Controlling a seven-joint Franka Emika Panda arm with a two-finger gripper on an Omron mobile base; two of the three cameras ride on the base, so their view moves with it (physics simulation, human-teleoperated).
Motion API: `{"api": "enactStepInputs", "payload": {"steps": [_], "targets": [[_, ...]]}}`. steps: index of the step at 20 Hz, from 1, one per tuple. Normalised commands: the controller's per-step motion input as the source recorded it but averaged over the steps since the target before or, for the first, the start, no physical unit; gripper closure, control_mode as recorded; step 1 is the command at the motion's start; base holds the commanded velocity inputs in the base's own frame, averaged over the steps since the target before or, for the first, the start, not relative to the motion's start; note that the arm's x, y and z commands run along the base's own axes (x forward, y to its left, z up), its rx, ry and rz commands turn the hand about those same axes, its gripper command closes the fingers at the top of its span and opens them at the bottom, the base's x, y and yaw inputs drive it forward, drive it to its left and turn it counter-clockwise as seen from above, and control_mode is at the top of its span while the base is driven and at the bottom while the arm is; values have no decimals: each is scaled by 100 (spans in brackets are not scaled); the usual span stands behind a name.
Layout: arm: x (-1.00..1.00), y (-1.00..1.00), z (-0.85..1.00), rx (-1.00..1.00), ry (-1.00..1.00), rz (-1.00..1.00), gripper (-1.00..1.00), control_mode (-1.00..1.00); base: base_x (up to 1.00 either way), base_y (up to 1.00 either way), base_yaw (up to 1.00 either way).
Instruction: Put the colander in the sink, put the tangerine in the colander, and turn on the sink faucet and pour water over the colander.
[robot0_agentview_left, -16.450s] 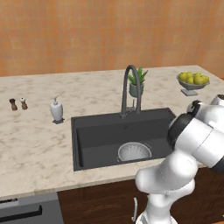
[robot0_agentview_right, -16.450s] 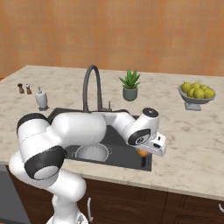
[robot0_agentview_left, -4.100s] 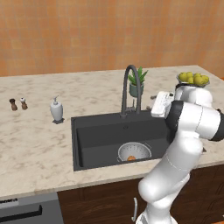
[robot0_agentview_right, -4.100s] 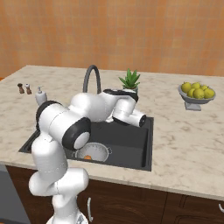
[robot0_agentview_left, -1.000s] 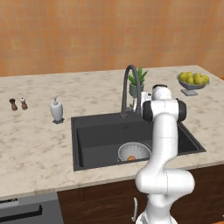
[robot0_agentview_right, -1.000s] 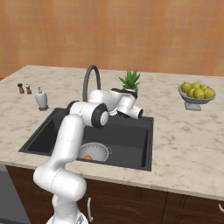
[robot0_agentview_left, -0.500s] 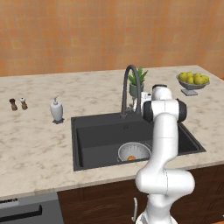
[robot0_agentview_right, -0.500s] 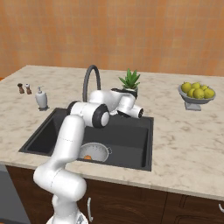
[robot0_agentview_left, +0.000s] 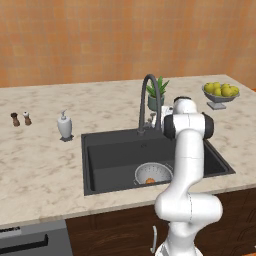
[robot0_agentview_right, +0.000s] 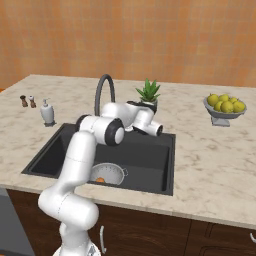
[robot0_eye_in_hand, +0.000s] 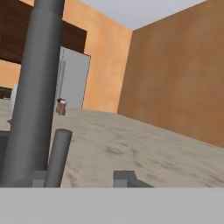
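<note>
The silver colander (robot0_agentview_left: 153, 173) sits at the front of the black sink (robot0_agentview_left: 110, 155), and the small orange tangerine (robot0_agentview_left: 149, 181) lies inside it; from the right base view the colander (robot0_agentview_right: 108, 173) and tangerine (robot0_agentview_right: 100, 179) look the same. The dark gooseneck faucet (robot0_agentview_left: 149, 98) stands behind the basin. My gripper (robot0_eye_in_hand: 83, 178) is open at the faucet's foot. In the hand view the thick faucet column (robot0_eye_in_hand: 36, 92) rises at the left, and its slim lever (robot0_eye_in_hand: 58, 156) stands between my fingertips (robot0_eye_in_hand: 127, 177), nearer the left one. No water shows.
A white pump bottle (robot0_agentview_left: 64, 125) and two small shakers (robot0_agentview_left: 21, 119) stand on the counter left of the sink. A potted plant (robot0_agentview_left: 157, 94) is just behind the faucet. The grey bowl of yellow-green fruit (robot0_agentview_left: 220, 93) is at the far right.
</note>
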Motion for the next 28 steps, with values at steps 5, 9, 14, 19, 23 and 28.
{"api": "enactStepInputs", "payload": {"steps": [5, 9, 14, 19, 23, 28], "targets": [[5, -9, 0, 0, 4, -11, 100, -100, 0, 0, 0], [0, -14, 0, 0, 5, -4, 100, -100, 0, 0, 0], [8, -23, 1, 0, 3, 0, 100, -100, 0, 0, 0], [1, -43, 0, 0, 0, 0, 100, -100, 0, 0, 0], [11, -41, 0, 0, 0, 0, 100, -100, 0, 0, 0], [25, -42, 0, 0, 0, -9, 100, -100, 0, 0, 0]]}}
